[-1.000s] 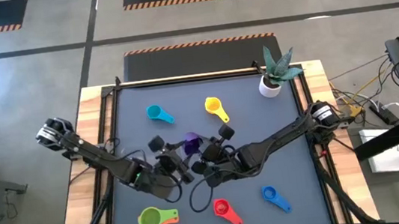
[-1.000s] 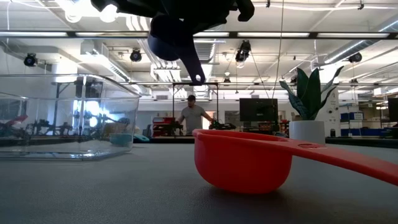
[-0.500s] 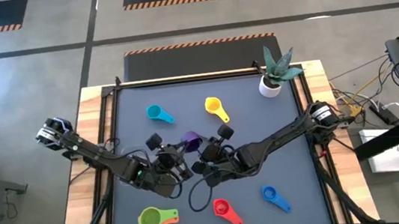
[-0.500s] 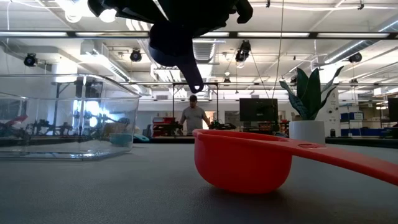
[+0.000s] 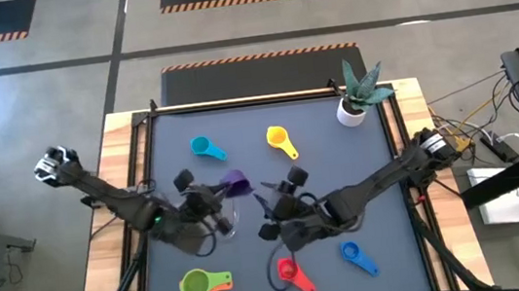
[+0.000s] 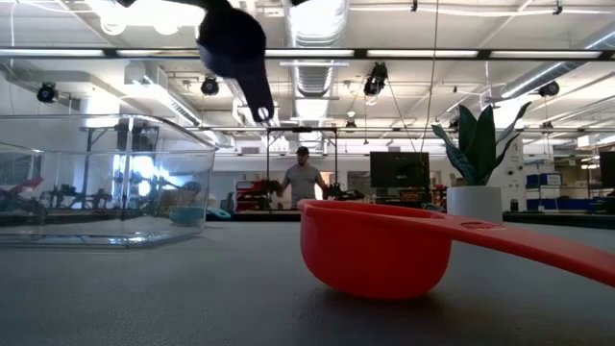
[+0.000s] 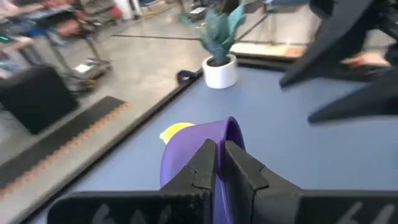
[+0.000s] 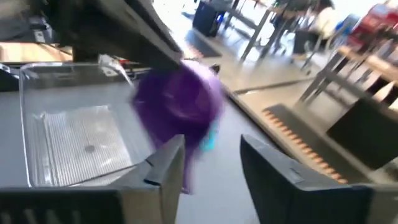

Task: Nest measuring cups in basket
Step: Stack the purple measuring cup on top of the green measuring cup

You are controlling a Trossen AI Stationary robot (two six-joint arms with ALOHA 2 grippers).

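The left pincer point(image 5: 214, 192), left of centre in the high view, grips the purple cup point(image 5: 234, 181) aloft; it should lower it level into the clear basket point(image 8: 74, 140). The right pincer point(image 5: 279, 202), at centre, gapes empty. The bench point(image 5: 384, 210) lies open right of centre; the plant pot point(image 5: 351, 112) stands upper right.

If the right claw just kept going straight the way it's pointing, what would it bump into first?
Probably the purple cup, held by the left gripper. The right gripper is open, and its wrist view shows that cup dead ahead, with the clear basket off to one side. How far ahead is hard to judge.
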